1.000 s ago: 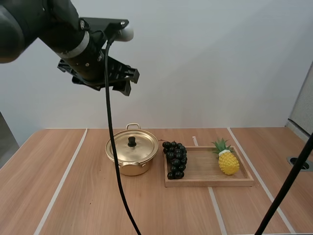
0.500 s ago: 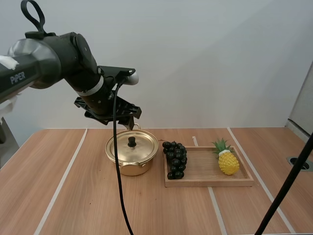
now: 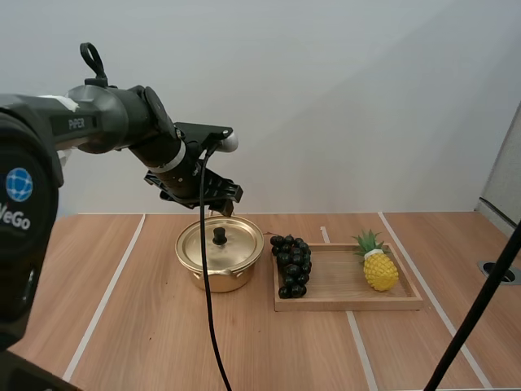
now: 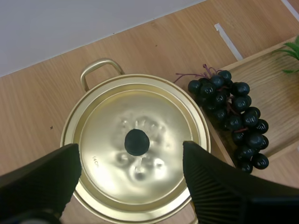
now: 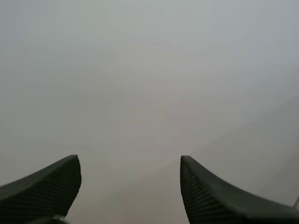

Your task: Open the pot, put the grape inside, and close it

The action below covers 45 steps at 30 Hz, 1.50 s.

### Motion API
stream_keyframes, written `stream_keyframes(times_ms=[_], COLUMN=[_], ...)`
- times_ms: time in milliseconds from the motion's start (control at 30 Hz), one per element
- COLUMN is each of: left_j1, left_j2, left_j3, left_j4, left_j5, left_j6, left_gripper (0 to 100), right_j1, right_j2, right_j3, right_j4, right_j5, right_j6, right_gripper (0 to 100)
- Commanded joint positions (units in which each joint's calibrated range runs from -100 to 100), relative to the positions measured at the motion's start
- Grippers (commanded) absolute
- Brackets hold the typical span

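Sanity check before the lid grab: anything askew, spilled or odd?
Nothing spilled or damaged. The lid sits square on the pot. Only quirk: the grapes overhang the wooden tray at its pot-side rim.

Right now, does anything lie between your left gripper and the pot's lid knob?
Nothing. In the left wrist view the open left gripper looks straight down on the black knob of the lid; the stretch between them is bare.
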Motion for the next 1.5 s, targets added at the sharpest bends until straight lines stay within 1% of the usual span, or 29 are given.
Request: stream_keyframes(times_ms=[0,267,533,800,833,867,900,933,967,1000,1033,1267,1467], left_j1=[0.02,-0.21,-1.55,-1.55,-1.55,-1.55,-1.55,-1.55,-1.55,-1.55,-1.55,-1.55,-1.47], left_j2=[1.81,7.11,9.75,12.93,13.03,13.20,13.20,13.20,13.20,13.20,13.20,12.66,7.17], left_j3=[0.13,0.13,0.13,0.13,0.13,0.13,0.13,0.13,0.13,0.13,0.13,-0.14,-6.59], left_j4=[-1.16,-1.36,-1.36,-1.32,-1.32,-1.32,-1.32,-1.32,-1.32,-1.17,-1.17,-1.37,-1.37], left_j5=[-3.64,-3.67,-3.66,-3.06,-3.06,-3.06,-3.22,-3.22,-3.48,-4.16,-5.16,-10.11,-15.74], left_j6=[0.89,2.74,3.05,2.74,2.74,2.74,2.72,2.12,1.31,0.35,-0.06,-0.16,-0.69], left_gripper=[100,100,100,100,99,83,62,37,16,0,1,1,1], right_j1=[0.10,0.10,0.10,0.10,0.10,0.10,0.10,0.10,0.10,0.10,0.10,0.10,0.10], right_j2=[-0.71,-0.71,-0.71,-0.71,-0.71,-0.71,-0.71,-0.71,-0.71,-0.71,-0.71,-1.01,-0.85], right_j3=[-0.57,-0.57,-0.57,-0.57,-0.57,-0.57,-0.57,-0.57,-0.57,-0.57,-0.57,-0.57,-0.57], right_j4=[0.13,0.13,0.13,0.13,0.13,0.13,0.13,0.13,0.13,0.13,0.13,0.13,0.13], right_j5=[0.00,0.00,0.00,0.00,0.00,0.00,0.00,0.00,0.00,0.00,0.00,0.00,0.00], right_j6=[-0.32,-0.32,-0.32,-0.32,-0.32,-0.32,-0.32,-0.32,-0.32,-0.32,-0.32,-0.32,-0.32], right_gripper=[100,100,100,100,100,100,100,100,100,100,100,100,100])
